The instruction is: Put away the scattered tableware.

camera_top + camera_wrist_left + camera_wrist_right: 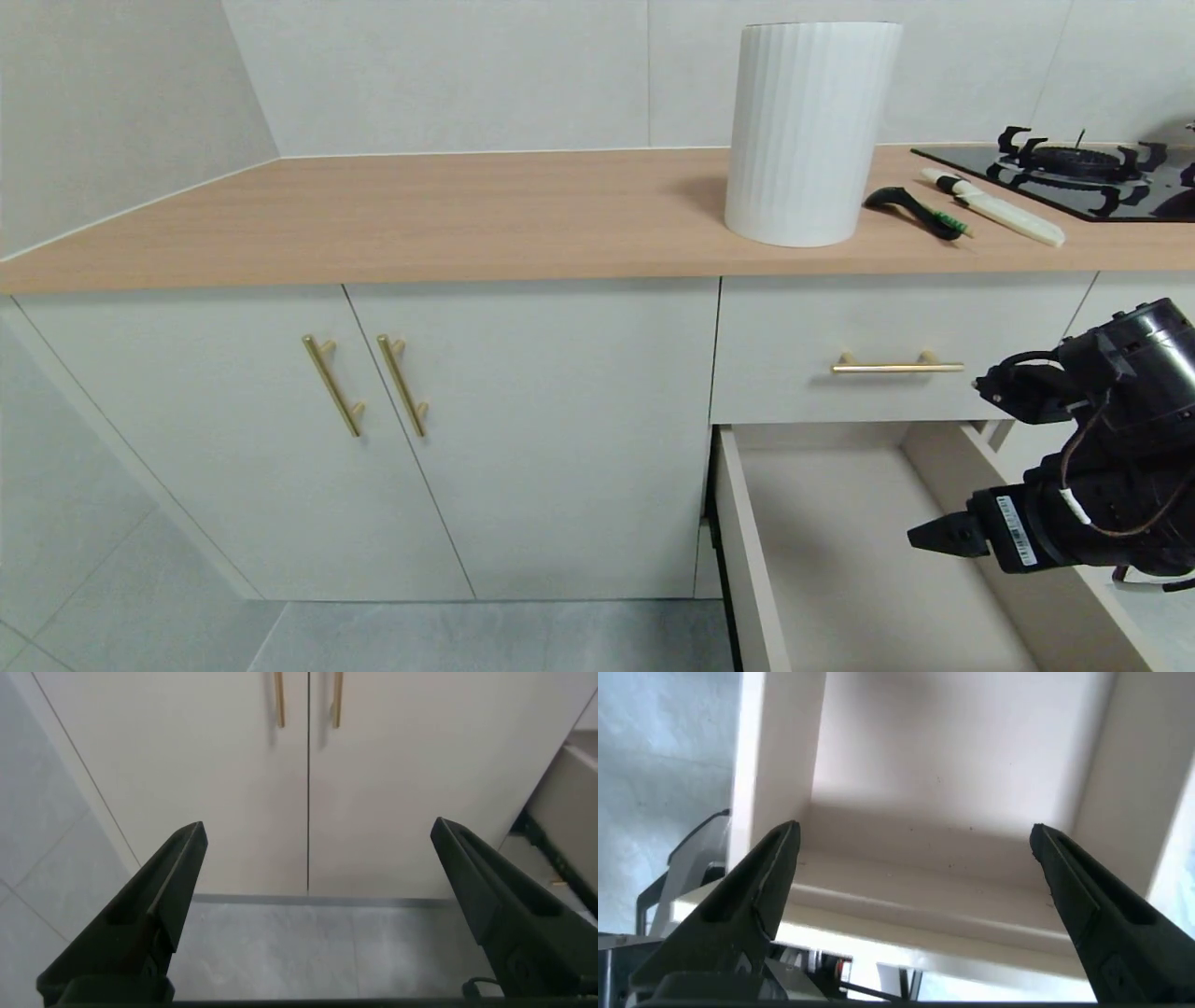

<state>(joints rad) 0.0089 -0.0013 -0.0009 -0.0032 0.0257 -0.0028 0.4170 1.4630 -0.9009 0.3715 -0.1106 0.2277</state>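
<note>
- Wooden counter point(467, 215) holds the knife point(994, 207) and black tool point(910, 207), far right, awaiting storage.
- I judge the drawer point(738, 541) stands open for them; my right hand point(912, 833) and left hand point(318, 829) gape wide, empty.

Wood-grain countertop point(420, 215) is running along pale tiled walls point(448, 75), two closed white cabinet doors point(523, 439) with brass bar handles point(331, 385) are sitting beneath, grey floor tiles point(485, 635) are lying below, black gas hob point(1064, 173) is occupying the right end.
</note>
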